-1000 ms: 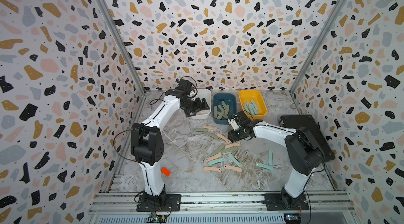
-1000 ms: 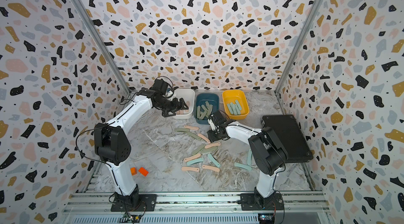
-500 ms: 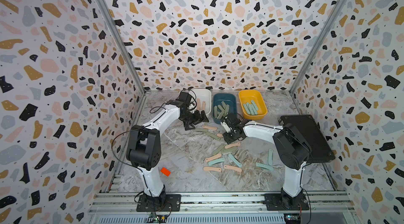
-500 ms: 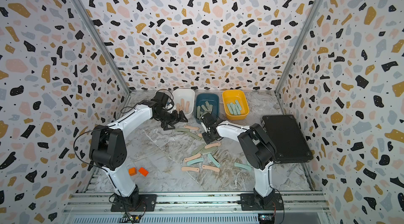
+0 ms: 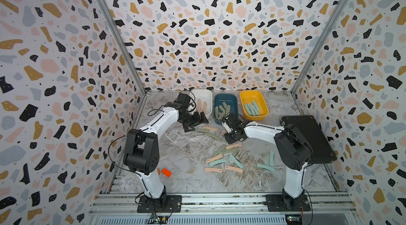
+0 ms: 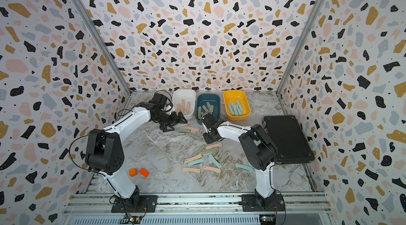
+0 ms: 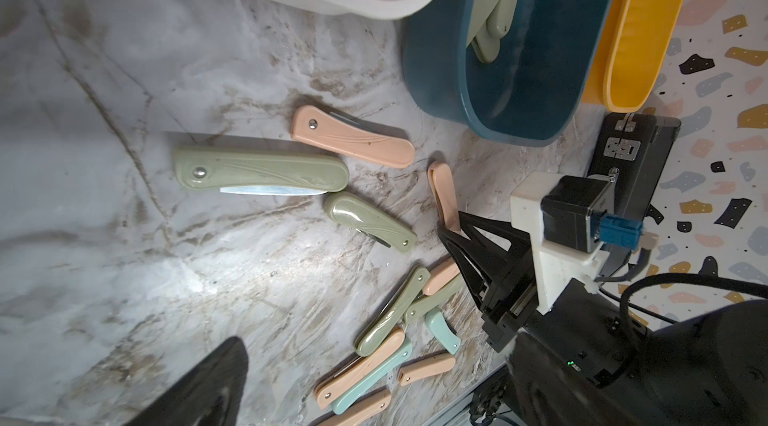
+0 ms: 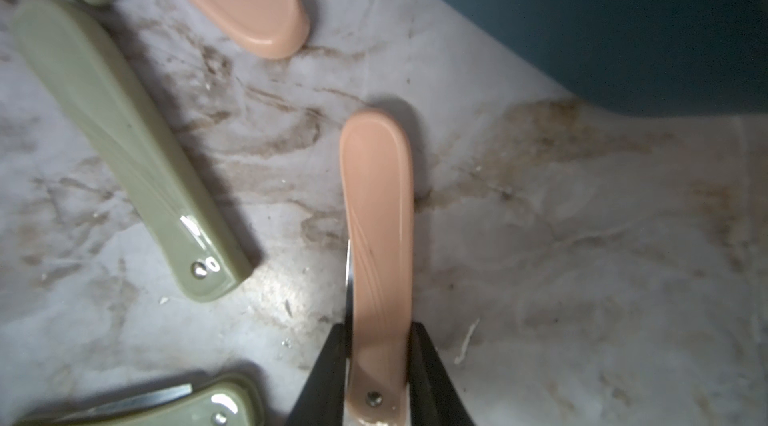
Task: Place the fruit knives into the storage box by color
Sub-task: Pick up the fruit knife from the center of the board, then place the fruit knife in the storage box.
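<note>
Fruit knives (image 5: 217,162) first: what has the right gripper (image 8: 378,328) got?
– A peach knife (image 8: 376,195). Its black fingers (image 8: 328,365) press both sides near the rivet end, low at the counter (image 8: 582,257), just in front of the blue bin (image 5: 222,97).
And around it?
– A sage knife (image 8: 124,133) and another peach one lie close, and more are scattered nearer the arm bases. Peach ones sit in the white bin (image 5: 204,94), sage in the blue, teal in the yellow bin (image 5: 257,116).
The left gripper (image 5: 197,123)?
– Spread wide, holding nothing, just in front of the white bin.
</note>
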Tool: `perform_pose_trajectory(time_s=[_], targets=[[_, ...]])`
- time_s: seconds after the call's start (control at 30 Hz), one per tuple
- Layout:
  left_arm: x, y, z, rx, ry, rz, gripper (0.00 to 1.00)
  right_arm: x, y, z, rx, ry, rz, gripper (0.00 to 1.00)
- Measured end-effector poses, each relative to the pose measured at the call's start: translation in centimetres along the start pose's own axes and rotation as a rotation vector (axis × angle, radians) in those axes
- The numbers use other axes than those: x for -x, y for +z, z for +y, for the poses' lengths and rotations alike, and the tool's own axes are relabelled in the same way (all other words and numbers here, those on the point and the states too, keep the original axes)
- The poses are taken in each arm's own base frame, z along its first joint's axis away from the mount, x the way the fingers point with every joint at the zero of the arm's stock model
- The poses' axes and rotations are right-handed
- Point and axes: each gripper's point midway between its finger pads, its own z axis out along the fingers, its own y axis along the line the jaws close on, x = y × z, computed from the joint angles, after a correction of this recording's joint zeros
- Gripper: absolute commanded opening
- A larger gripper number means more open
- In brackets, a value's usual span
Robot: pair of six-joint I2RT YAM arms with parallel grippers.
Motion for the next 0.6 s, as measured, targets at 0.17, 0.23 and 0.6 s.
perform_pose_trajectory(time_s=[0.17,0.23,0.6], targets=[[0.1,-0.9,-0.7,-0.035,-0.011,-0.037,0.99,-0.3,-2.2,0.5,0.034,0.047,0.016,0.23],[-0.1,-1.2,-0.8,-0.045,-0.014,-0.048,0.99,0.8,-3.4,1.0,0.055,0.065,0.000,0.22],[-1.0,-1.9,2.4,-0.001,-0.080,-0.076,0.99,14.2,-6.4,3.5,0.135,0.083,-0.222,0.22]])
